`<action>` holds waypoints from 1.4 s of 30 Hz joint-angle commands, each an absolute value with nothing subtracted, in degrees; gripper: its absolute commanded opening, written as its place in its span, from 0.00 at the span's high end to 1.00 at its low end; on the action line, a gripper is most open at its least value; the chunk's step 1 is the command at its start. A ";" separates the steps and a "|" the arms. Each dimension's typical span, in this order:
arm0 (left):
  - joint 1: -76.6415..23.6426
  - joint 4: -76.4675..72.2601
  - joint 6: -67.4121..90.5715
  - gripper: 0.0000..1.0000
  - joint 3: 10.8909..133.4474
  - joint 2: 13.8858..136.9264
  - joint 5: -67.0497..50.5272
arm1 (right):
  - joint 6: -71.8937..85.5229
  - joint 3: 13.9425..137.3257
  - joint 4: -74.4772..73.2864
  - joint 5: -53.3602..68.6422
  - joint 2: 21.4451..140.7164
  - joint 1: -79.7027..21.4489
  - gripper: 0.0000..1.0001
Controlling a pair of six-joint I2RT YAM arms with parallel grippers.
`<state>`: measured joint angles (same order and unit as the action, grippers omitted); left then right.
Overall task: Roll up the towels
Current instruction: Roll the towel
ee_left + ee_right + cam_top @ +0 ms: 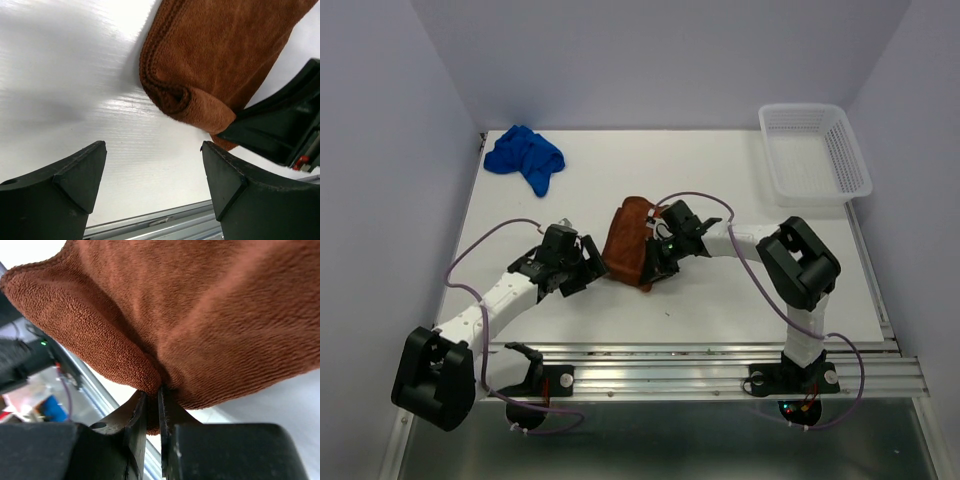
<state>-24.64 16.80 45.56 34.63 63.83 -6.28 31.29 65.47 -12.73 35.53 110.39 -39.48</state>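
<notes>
Rust-brown terry-cloth towel (626,238), folded into a thick, narrow bundle, lies near the middle of the white table (740,290), running from mid-table toward the near edge. Its near end is curled over on itself. In the left wrist view that curl (175,97) shows as a loose spiral of hemmed edge, so the roll looks begun but far from finished.

The right gripper (655,264) reaches in from the right side. Its jaws are almost together, pinching a fold of the brown towel's near end. From its own camera the cloth (200,315) bulges out above the narrow gap between the right gripper's (152,396) fingers.

The left gripper (588,268) sits just beside the towel's left edge. Its jaws are spread wide and hold nothing, and only bare table shows between its (152,170) fingers.

The second towel, bright royal blue terry cloth (525,157), lies crumpled at the far left corner, not rolled at all. A white plastic mesh basket (845,150) stands at the far right corner, well apart from both towels.

To do this step well, I judge the left gripper should close on the curled end across from the right one. Both could then turn the cloth over together, low against the table. An even pull on both sides should keep the roll tight and its edges level. The two grippers are near each other, so care is needed that they do not knock together.
</notes>
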 commanded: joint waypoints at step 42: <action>-24.26 8.96 40.87 0.44 45.00 90.17 -0.88 | 9.08 75.23 -23.99 19.19 100.38 -39.98 0.47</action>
<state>-24.53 6.00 42.24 44.38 88.33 -3.27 18.68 73.87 -22.61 29.12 107.57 -37.19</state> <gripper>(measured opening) 0.559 0.522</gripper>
